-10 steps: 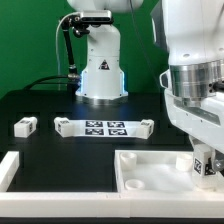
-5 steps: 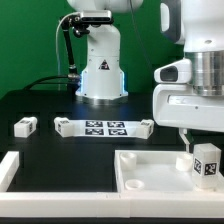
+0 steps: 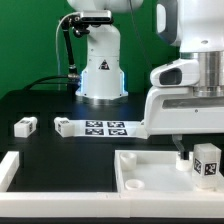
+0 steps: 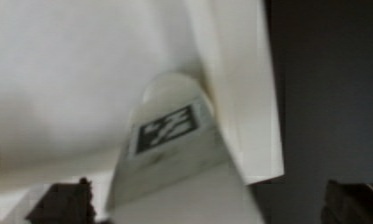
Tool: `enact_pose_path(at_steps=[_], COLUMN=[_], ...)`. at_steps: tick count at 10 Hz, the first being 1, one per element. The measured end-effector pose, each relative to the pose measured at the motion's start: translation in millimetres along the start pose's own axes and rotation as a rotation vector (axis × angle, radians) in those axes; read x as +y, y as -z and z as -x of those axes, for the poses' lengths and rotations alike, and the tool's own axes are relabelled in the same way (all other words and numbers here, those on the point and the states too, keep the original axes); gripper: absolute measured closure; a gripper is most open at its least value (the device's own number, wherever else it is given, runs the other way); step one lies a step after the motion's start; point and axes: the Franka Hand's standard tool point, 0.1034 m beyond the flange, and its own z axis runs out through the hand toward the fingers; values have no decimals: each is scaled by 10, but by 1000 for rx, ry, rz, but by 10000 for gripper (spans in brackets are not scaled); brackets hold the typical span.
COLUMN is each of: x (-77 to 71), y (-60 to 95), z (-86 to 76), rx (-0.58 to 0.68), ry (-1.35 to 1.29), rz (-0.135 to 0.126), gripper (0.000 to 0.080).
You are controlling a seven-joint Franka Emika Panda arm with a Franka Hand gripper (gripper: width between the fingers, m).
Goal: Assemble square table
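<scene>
The jaws stand wide open and hold nothing: in the wrist view the two dark fingertips (image 4: 67, 203) sit far apart at opposite sides, with clear space showing inside each of them. Between them lies a short white leg (image 4: 170, 150) with its black-and-white tag turned to the camera, nearer one fingertip than the other and, as far as this view shows, touching neither. In the exterior view this leg (image 3: 207, 162) stands upright on the square table panel (image 3: 150, 170), in the panel's near corner toward the exterior view's right, its tag facing the camera. The panel lies flat on the black tabletop (image 3: 50, 105), recessed face up. The arm (image 3: 190, 90) hangs straight down over that corner, its bulky white hand just above the leg; only a dark bit of one finger shows beneath it, just beside the leg on the exterior view's left. A second leg (image 3: 25, 125) lies loose toward the exterior view's left, well apart from the panel, and the marker board (image 3: 104, 127) lies between them, farther back.
</scene>
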Motion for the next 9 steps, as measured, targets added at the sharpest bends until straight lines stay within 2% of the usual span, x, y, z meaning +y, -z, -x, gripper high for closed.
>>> enact_pose_path(at_steps=[1, 2, 3, 4, 5, 6, 7, 9], x=[-4, -8, -7, -11, 25, 28, 33, 75], y=[-15, -13, -14, -16, -18, -24, -26, -25], z=[0, -1, -1, 1, 0, 2, 3, 22], rx=[4, 4, 4, 4, 4, 5, 11, 23], ry=[-21, -60, -72, -139, -222, -304, -403, -728], rz=[-1, -1, -1, -3, 2, 8, 25, 37], gripper=[151, 282, 282, 421, 505, 505, 505, 506])
